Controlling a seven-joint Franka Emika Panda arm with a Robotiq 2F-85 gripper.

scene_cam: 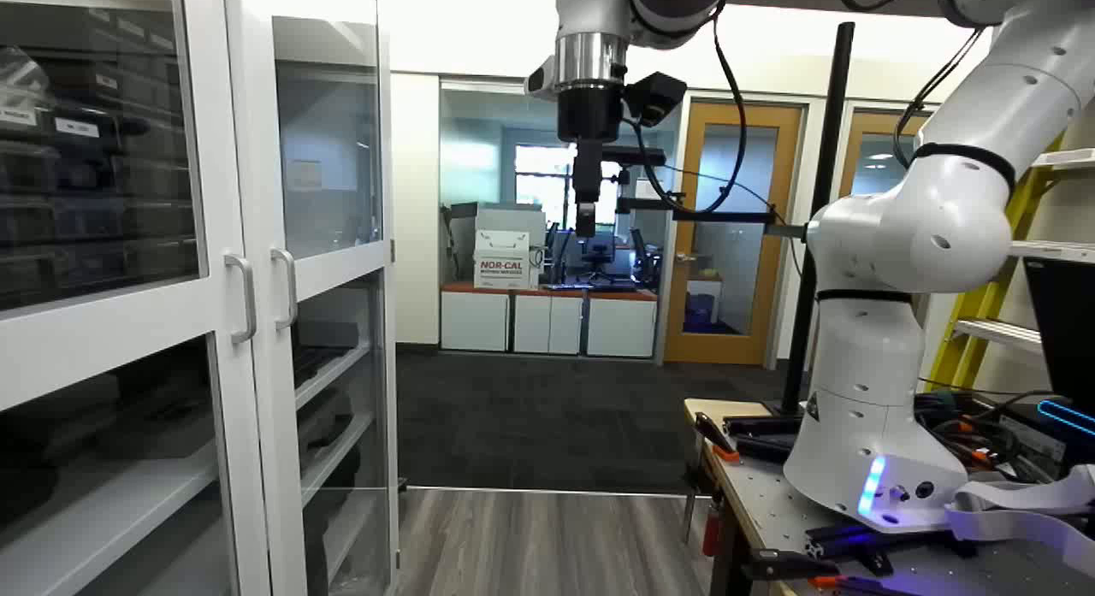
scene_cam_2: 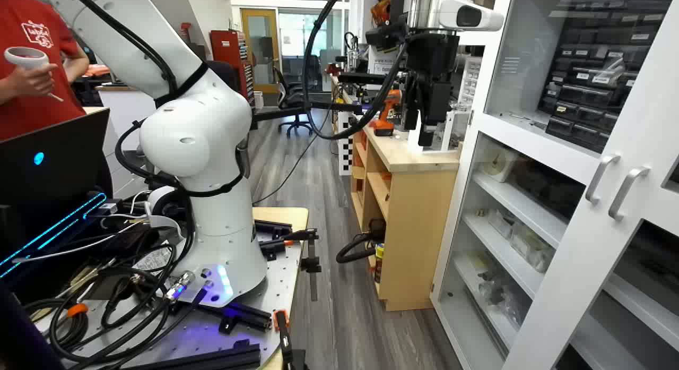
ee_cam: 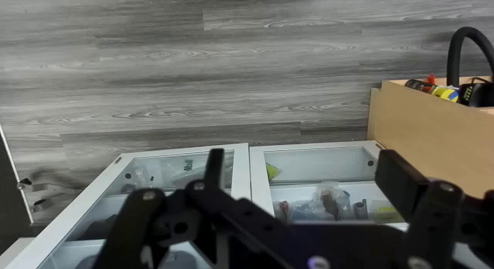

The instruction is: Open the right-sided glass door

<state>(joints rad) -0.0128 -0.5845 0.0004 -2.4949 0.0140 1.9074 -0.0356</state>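
Gripper point(ee_cam: 303, 159): holding fingers point(ee_cam: 401, 184) apart.
Right glass door point(scene_cam_2: 610, 253): standing closed, running off an exterior view.
Arm point(scene_cam: 907, 228): leaving both exterior views at top.
Shelf contents point(scene_cam: 332, 431): sinking into darkness.

In an exterior view, the gripper point(scene_cam_2: 425, 125) points down, apart from the white cabinet point(scene_cam_2: 586, 253). Both glass doors point(scene_cam_2: 530, 143) of this cabinet are closed, each with a handle point(scene_cam_2: 626, 193). A wooden bench point(scene_cam_2: 421, 232) stands beside it.
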